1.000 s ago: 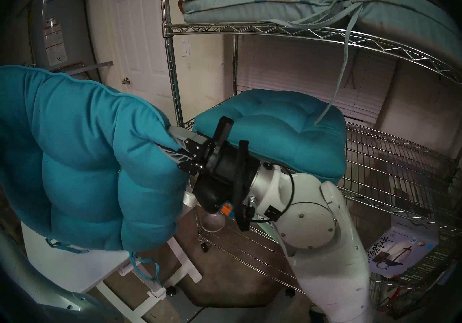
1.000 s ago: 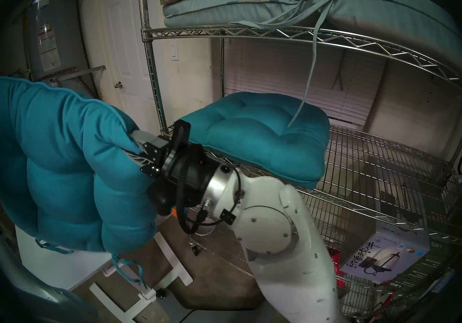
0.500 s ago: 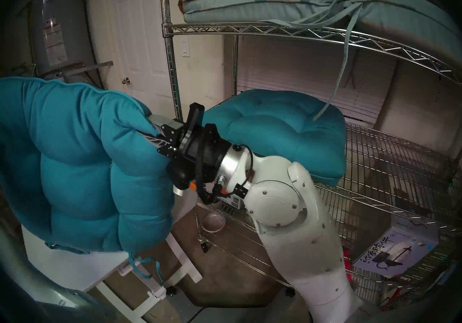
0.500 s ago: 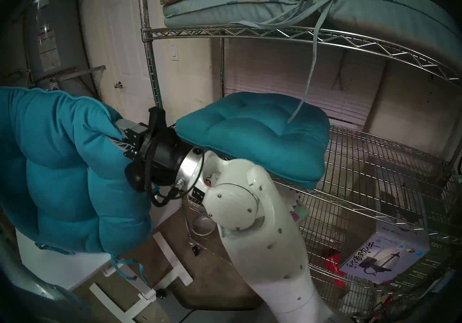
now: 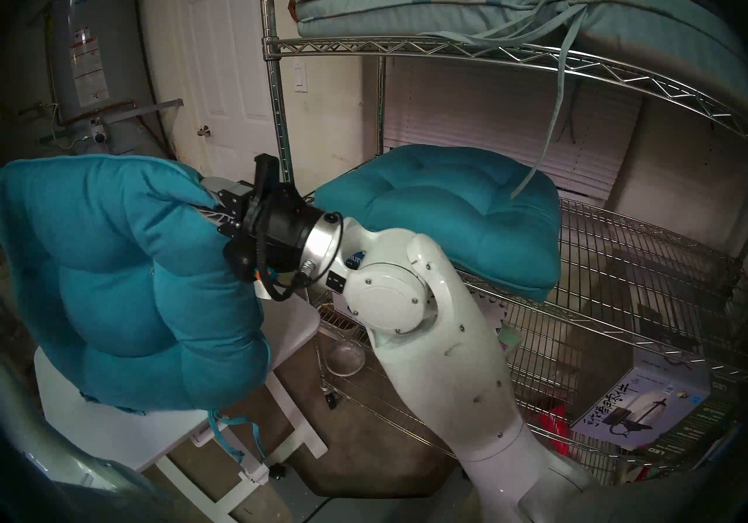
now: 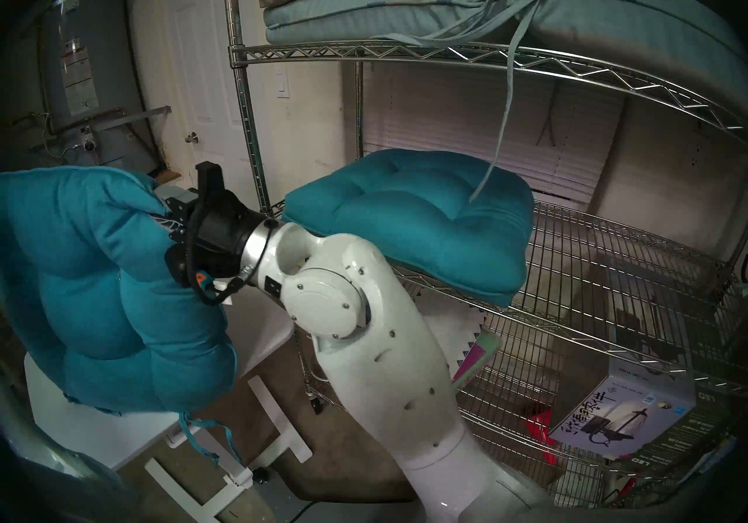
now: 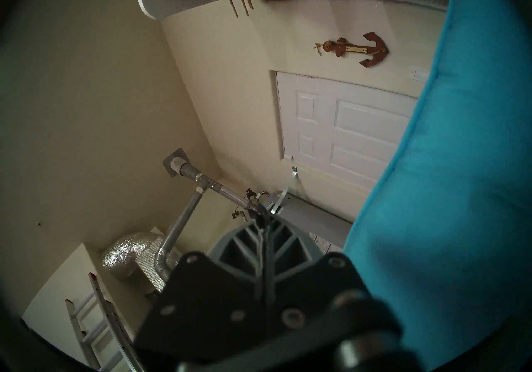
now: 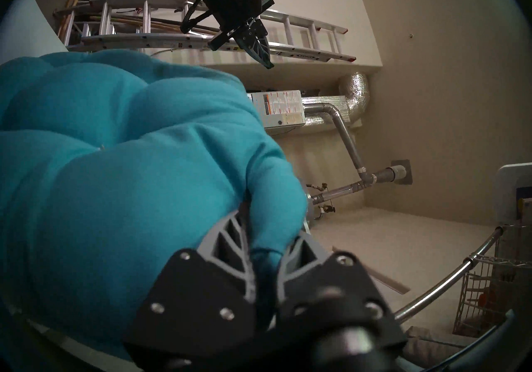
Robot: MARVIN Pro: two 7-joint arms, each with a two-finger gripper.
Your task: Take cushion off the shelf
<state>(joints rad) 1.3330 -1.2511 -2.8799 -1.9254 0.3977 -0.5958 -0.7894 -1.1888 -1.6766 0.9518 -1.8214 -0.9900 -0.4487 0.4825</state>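
left gripper: fingers pressed together, empty | held thick teal tufted cushion: off shelf, hanging over small white table | right gripper: pinching only its corner fold; risk: fabric slips, ties snag table | tall chrome wire shelf: second teal cushion remains.

The box on the shelf reads "LED".

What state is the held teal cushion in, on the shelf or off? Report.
Off. The teal cushion hangs from the right gripper, left of the shelf, over the white table.
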